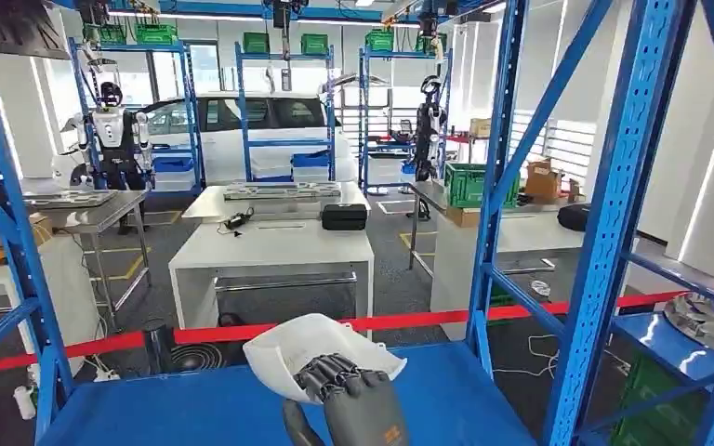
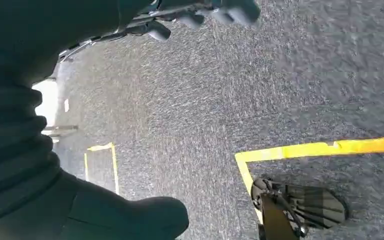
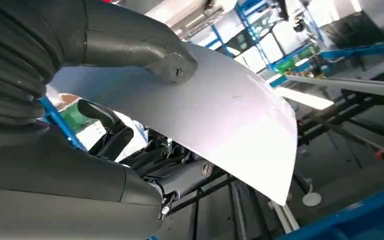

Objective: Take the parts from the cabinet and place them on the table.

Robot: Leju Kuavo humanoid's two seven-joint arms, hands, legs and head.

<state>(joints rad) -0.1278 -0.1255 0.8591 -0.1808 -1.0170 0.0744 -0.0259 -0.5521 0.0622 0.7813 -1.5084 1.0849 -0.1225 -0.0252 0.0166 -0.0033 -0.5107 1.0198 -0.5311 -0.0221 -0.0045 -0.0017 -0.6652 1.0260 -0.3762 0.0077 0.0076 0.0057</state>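
Observation:
A white curved panel part (image 1: 311, 353) hangs just above the blue cabinet shelf (image 1: 195, 409), near its front middle. My right hand (image 1: 349, 386) grips its near edge, dark fingers curled over the top. In the right wrist view the grey thumb (image 3: 150, 47) presses on the panel (image 3: 230, 125) while the fingers (image 3: 155, 160) clamp it from the other face. My left hand (image 2: 180, 15) hangs over the grey carpet with its fingers apart and nothing in it. A white table (image 1: 270, 246) stands beyond the rack.
Blue rack uprights (image 1: 497, 186) and slanted braces (image 1: 614, 214) frame the shelf on both sides. A red barrier tape (image 1: 204, 333) runs behind the shelf. A round metal part (image 1: 702, 319) lies on a side shelf at right. Yellow floor tape (image 2: 320, 149) crosses the carpet.

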